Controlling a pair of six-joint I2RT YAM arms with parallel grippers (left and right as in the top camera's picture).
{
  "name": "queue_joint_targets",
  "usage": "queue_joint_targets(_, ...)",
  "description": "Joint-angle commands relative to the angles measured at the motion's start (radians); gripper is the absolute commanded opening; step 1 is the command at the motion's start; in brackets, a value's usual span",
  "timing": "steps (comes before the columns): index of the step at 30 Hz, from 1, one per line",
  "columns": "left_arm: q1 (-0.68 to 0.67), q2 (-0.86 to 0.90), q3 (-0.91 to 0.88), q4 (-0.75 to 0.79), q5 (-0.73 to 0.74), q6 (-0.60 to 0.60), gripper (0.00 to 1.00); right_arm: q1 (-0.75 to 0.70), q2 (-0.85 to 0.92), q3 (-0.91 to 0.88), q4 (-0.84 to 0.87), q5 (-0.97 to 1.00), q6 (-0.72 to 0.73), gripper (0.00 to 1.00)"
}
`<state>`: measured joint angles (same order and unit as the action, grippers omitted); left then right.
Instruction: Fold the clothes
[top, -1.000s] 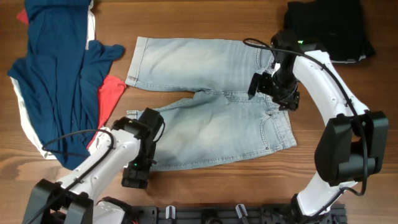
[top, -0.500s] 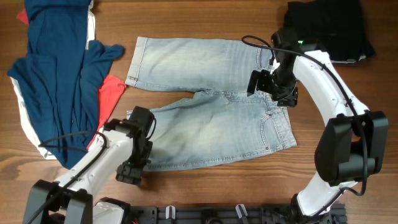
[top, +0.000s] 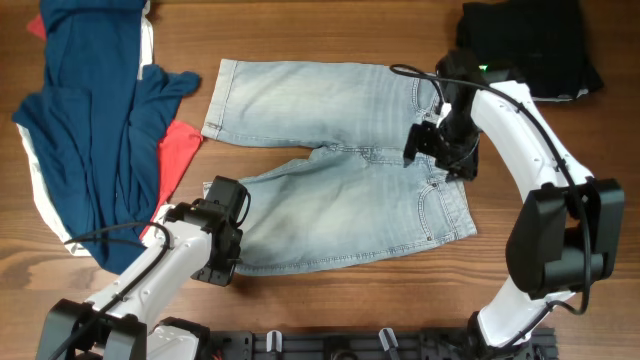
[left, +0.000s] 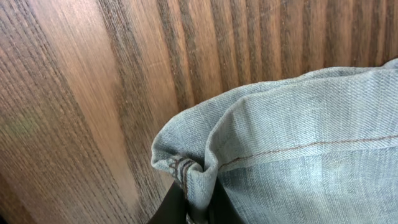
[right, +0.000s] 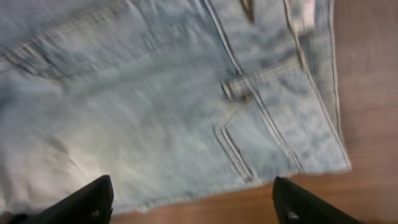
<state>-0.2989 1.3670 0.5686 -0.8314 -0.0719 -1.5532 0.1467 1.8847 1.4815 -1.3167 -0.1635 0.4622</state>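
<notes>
left pincer (left: 191, 208) clenching denim shorts (top: 340, 190) at leg hem | right pincer (right: 196, 202) hovering released over shorts' waistband | advice: keeping pinch deep, lifting both ends level

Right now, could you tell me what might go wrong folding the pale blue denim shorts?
The left gripper pinches only a bunched hem corner of the pale faded-blue denim shorts; it may slip free when lifted. The right gripper stands open over the waistband end, holding nothing, so a one-sided pull could drag the shorts askew.
</notes>
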Motion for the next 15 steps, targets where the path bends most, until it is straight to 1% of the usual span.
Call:
queue_joint_targets(1,0.006,0.028,-0.045,0.033,-0.043,0.001,0.04,0.003,-0.041,-0.002,-0.053,-0.026,0.127,0.80)
queue_joint_targets(5,0.006,0.028,-0.045,0.035,-0.076,0.001,0.04,0.003,-0.041,-0.015,-0.087,-0.011,0.172,0.82)
queue_joint_targets(8,0.006,0.028,-0.045,0.039,-0.092,0.001,0.04,0.003,-0.041,-0.075,-0.078,0.007,0.214,0.82)
queue_joint_targets(11,0.006,0.028,-0.045,0.040,-0.101,0.001,0.04,0.003,-0.041,-0.190,0.010,0.018,0.266,0.81)
queue_joint_targets(13,0.006,0.028,-0.045,0.040,-0.106,0.001,0.04,0.001,-0.041,-0.262,0.085,0.024,0.275,0.80)
queue_joint_targets(15,0.006,0.028,-0.045,0.040,-0.106,0.001,0.04,-0.009,-0.041,-0.325,0.137,0.061,0.302,0.79)
